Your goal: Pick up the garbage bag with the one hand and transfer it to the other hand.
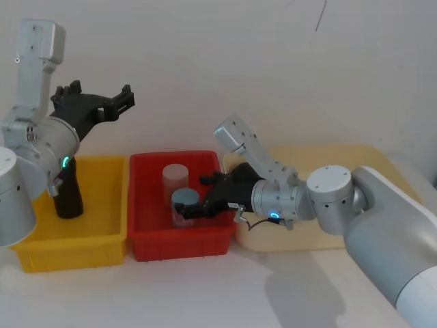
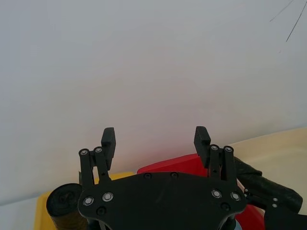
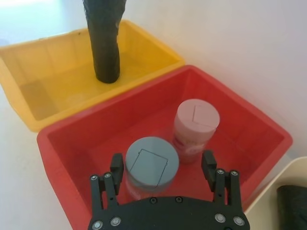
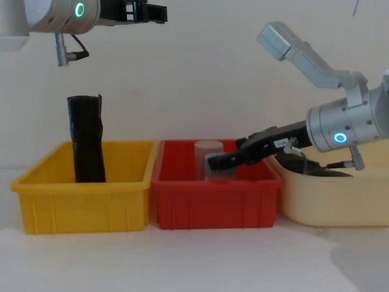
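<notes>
From the head view, the black rolled plastic garbage bag (image 1: 68, 191) stands upright in the yellow plastic bin (image 1: 102, 242) at the left of the white worktop (image 1: 225, 294), partly hidden behind the left arm; nothing grips it, so the pick-up has not begun. The left gripper (image 1: 116, 101) is raised well above that bin, its jaws apart and empty, pointing toward the wall, which looks to me like a waiting pose, though I cannot be sure. The right gripper (image 1: 188, 212) reaches low into the red plastic bin (image 1: 147, 246) next door, its jaws on either side of the blue-capped jar (image 1: 184, 203), with a taller pale-capped jar (image 1: 175, 179) just behind. In the left wrist view, the left gripper's (image 2: 156, 139) two black fingers (image 2: 108, 139) stand wide apart against the bare wall with nothing between them, and the top of the bag (image 2: 64, 201) shows below at the yellow bin's edge. The right wrist view looks down past the right gripper (image 3: 162, 165), jaws spread and empty, flanking the blue cap (image 3: 152, 162) beside the pink-capped jar (image 3: 196, 120); the bag (image 3: 106, 40) rises from the yellow bin (image 3: 29, 62) beyond. From the chest view, the bag (image 4: 87, 140) stands taller than its bin wall, so a side grasp near the top seems practical, while the right gripper (image 4: 219, 163) sits inside the red bin (image 4: 213, 204), well apart from it.
</notes>
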